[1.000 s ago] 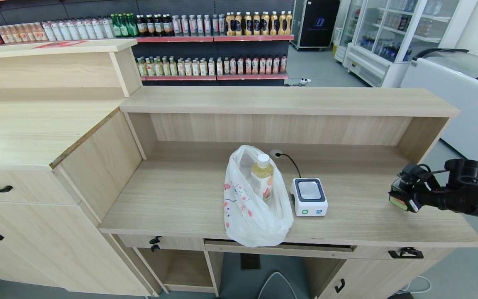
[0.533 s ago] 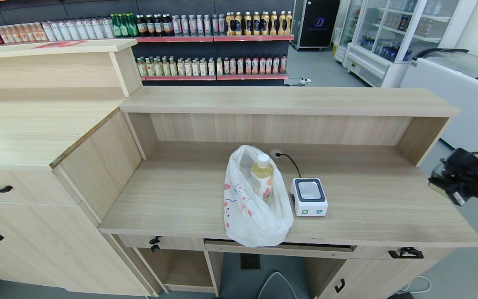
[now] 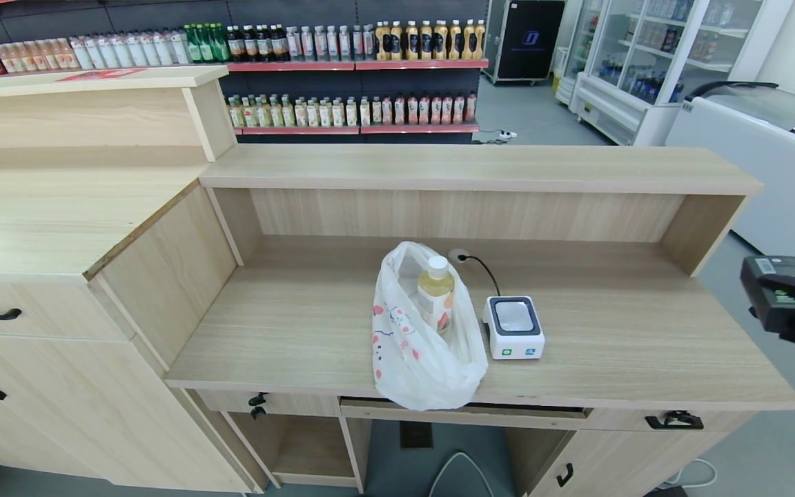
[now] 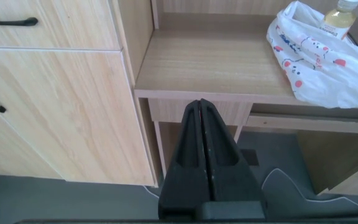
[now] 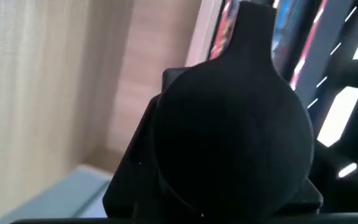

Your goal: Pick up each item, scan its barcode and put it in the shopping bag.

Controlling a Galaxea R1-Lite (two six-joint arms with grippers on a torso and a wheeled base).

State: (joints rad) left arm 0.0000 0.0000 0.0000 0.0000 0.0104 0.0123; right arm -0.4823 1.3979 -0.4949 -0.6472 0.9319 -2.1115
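Since the left gripper [image 4: 202, 102] has its two fingers pressed flat together with nothing between them, count it as idle. It sits high in front of the counter [image 3: 646, 345], aimed at the front edge, well apart from the bag.

Right arm [image 3: 787, 300] hangs off the counter's right end, clear of the worktop. Right gripper [image 5: 229, 124] is just a dark mass close to the lens, but it's partly open and holding a dark item.

Moving outward:
- scanner [image 3: 513, 326] lies flat on the counter, window up, with its cable [image 3: 484, 266] running to the back.
- shopping bag [image 3: 425, 352] is just beside the scanner on the robot's left, mouth open, bottom slumped over the front edge.
- bottle [image 3: 436, 290] stands upright inside the bag, with cap and shoulders above the plastic.

Judgement: the bottle's pick, scan and bag cycle looks finished, and the next item is already in the right gripper.

For the item in hand, the next move calls for:
- holding it so the barcode stays uncovered
- presenting the code to the scanner window
- lowering it into the bag beside the bottle without knocking it

Risk: the bag overhangs the edge, and a nudge could drag it off.
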